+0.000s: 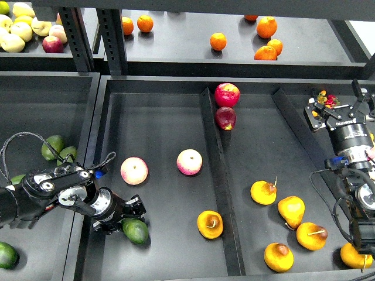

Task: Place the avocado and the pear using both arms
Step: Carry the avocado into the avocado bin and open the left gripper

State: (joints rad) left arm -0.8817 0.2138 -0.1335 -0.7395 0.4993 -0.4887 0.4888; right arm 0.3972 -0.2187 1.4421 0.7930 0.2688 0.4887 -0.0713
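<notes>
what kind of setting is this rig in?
Likely a mock grocery produce display: dark divided bins with fruit sorted by kind, pears in one, oranges on the shelf behind, apples in another.

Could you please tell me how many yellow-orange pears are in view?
6 yellow-orange pears: one left of the black divider, five right of it; my right arm may hide more.
</notes>
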